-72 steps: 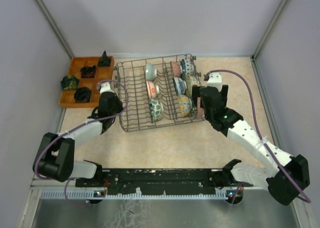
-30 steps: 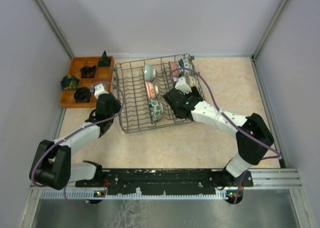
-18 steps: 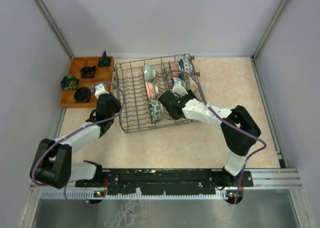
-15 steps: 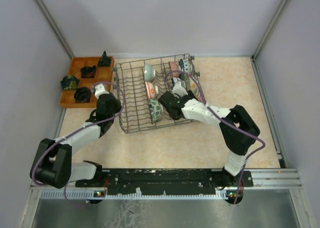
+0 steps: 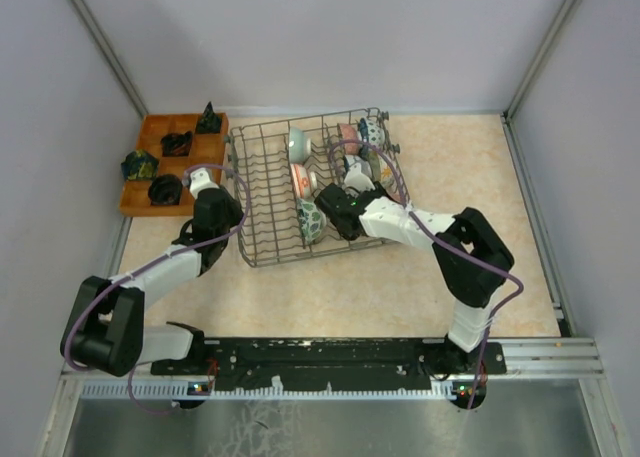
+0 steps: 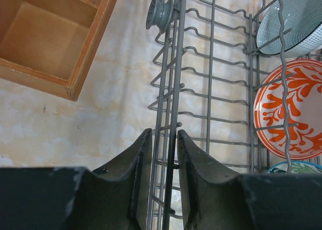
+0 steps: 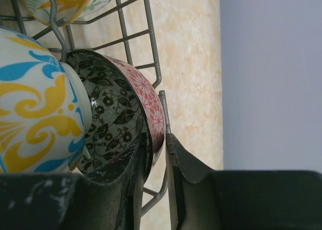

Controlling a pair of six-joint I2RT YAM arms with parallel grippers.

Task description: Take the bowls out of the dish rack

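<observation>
- Left gripper (image 6: pixel 163 137): jaws part open, loosely around an upright side wire of the dish rack (image 5: pixel 265 192); the wire runs straight up between the two fingers (image 6: pixel 138 174).
- Orange-and-white bowl (image 6: pixel 289 109): ahead and to the right of the left gripper, standing on edge among the tines, well apart from the fingers.
- Pale green bowl (image 6: pixel 294 18): beyond the orange-and-white one, further ahead and right, also on edge.
- Small grey roller (image 6: pixel 157 11): on the rack's frame, straight ahead of the left gripper.
- Orange compartmented tray (image 6: pixel 93 44): ahead and left of the left gripper, beside the rack; dark objects (image 5: pixel 165 189) sit in its compartments.
- Right gripper (image 7: pixel 156 138): reached into the rack, jaws narrowed onto the rim of a red floral bowl (image 7: pixel 151 111); one finger is inside against the black-patterned lining, the other outside.
- Yellow-and-blue bowl (image 7: pixel 30 104): just left of the right gripper, nested against the held bowl's interior.
- Yellow floral bowl (image 7: pixel 65 1): ahead and left of the right gripper, behind a rack wire.
- Beige table (image 5: pixel 400 287): under the rack and both arms.
</observation>
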